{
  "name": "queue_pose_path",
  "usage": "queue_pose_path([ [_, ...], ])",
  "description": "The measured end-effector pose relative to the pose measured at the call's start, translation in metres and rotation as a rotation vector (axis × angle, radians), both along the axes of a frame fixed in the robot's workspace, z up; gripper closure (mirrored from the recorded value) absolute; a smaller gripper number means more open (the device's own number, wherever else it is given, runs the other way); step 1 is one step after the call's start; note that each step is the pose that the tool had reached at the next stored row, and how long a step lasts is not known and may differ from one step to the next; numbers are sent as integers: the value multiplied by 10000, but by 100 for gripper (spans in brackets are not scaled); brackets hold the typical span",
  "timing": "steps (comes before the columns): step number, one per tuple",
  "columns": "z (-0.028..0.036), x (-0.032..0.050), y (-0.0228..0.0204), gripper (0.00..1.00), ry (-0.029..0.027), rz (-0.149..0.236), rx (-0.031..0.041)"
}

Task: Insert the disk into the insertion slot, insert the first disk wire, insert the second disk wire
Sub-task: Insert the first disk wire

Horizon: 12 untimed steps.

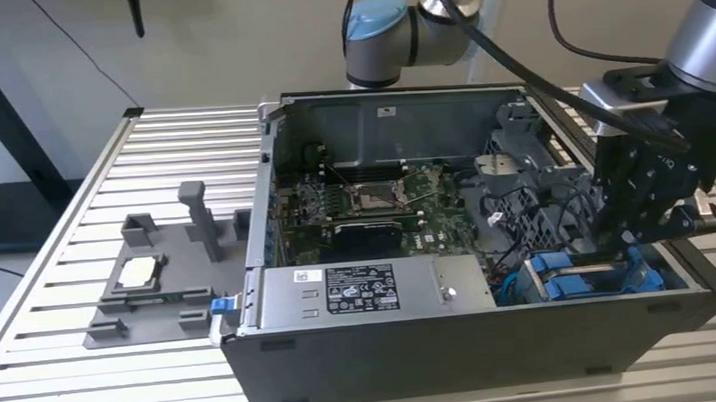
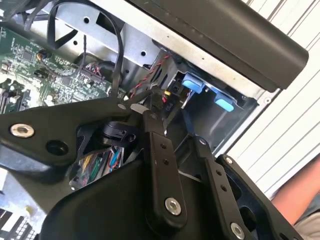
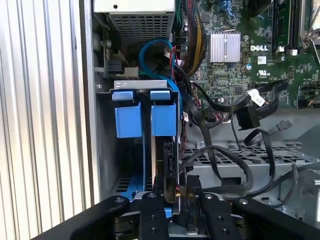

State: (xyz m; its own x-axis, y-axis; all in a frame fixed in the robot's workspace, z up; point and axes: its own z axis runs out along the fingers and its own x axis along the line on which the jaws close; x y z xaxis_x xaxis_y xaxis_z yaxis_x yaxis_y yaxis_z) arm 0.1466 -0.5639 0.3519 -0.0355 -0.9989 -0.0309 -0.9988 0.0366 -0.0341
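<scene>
In the first wrist view the disk [image 3: 169, 160] stands edge-on as a dark slab in its blue carrier frame [image 3: 149, 176]. It sits partway down the insertion slot [image 3: 140, 85], behind one of the cage's two blue tabs [image 3: 164, 118]. My gripper [image 3: 175, 197] straddles the disk's near end, fingers [image 3: 151, 210] parted to either side. In the exterior view the gripper [image 1: 622, 245] reaches down into the slot [image 1: 575, 281] at the case's front corner on the exterior view's right. Two loose black disk wires [image 3: 247, 117] [image 3: 285, 125] lie on the metal cage beside the slot.
The open computer case [image 1: 459, 349] rests on a slatted table. Inside are the motherboard [image 1: 370, 200] and a grey labelled power-supply box [image 1: 361, 290]. A grey fixture tray [image 1: 147, 289] sits at the exterior view's left. A person's arm [image 2: 300, 195] is beside the case.
</scene>
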Motion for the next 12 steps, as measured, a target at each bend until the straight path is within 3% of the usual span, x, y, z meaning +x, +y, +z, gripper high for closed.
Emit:
queue_pose_path([
  [7, 161, -120, 2, 67, -8, -3, 79],
  [12, 259, -237, 7, 67, -19, -11, 261],
])
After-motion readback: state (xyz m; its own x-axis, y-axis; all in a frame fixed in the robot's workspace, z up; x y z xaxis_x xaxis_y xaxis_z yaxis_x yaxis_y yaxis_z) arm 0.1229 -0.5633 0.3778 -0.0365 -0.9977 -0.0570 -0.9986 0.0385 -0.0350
